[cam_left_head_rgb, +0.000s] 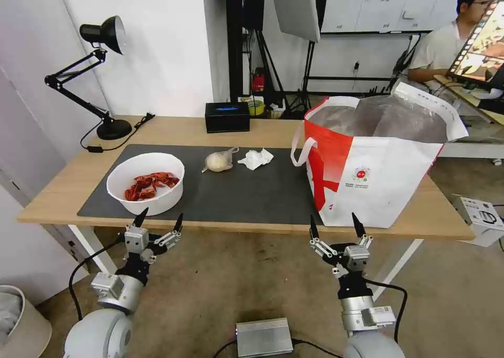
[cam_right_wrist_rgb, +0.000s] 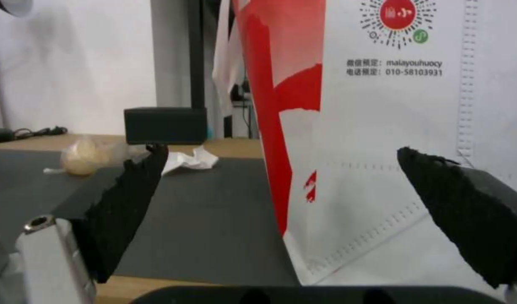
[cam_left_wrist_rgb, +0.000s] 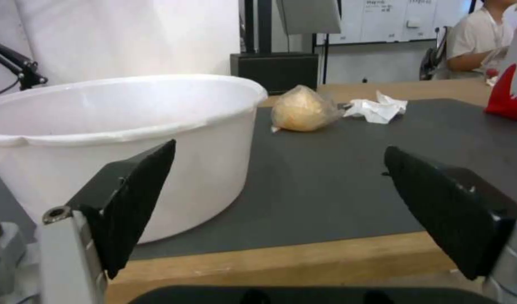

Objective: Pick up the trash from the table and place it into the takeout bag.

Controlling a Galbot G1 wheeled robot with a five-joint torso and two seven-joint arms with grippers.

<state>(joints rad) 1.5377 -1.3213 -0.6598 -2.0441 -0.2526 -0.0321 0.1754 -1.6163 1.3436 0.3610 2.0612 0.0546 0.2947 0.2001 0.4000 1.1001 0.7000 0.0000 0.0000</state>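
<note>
- The left gripper hangs a little above the near edge of the surface, fingers spread wide and holding nothing; the white bowl of red shells sits directly beyond it, near-left on the grey mat.
- The right gripper, equally released, faces the takeout bag standing at the right.
- One knotted clear bag and one crumpled tissue lie mid-mat, farther off, roughly between the arms.
- Trash count: three pieces; a clamshell box may be hidden inside the bag.
</note>
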